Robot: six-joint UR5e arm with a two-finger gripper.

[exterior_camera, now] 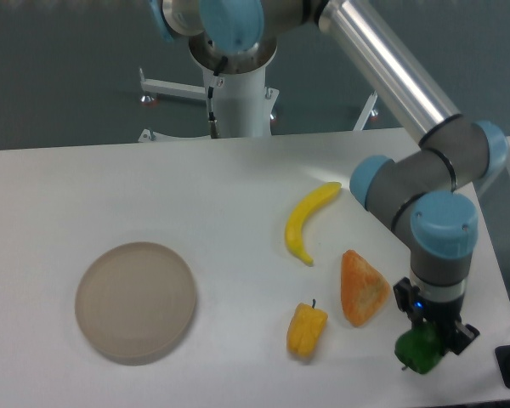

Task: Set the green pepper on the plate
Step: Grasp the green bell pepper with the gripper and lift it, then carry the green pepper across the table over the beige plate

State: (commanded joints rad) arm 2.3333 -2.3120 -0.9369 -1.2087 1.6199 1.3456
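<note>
one item is sitting in the gripper (pixel 431 338) — the green pepper (pixel 417 352), with the fingers closing on its upper part and its lobed body showing just below them, stem poking out to the lower left. the pepper is hanging near the front right of the table (pixel 153 187); whether it is clearing the surface or grazing it i cannot tell from this view. judging by that, the grasp is done and the carry step is in hand. the plate (pixel 136 301) is lying well apart from the gripper, far to its left at about the same depth. between the two are sitting an orange wedge (pixel 363 287) just beside the gripper to its upper left and a yellow pepper (pixel 306 330) further left, with a banana (pixel 308 220) beyond them toward the back. the next move is calling for enough lift to pass over those two — or a path in front of them — then a long sweep left and a lowering over the plate's middle before letting go.
</note>
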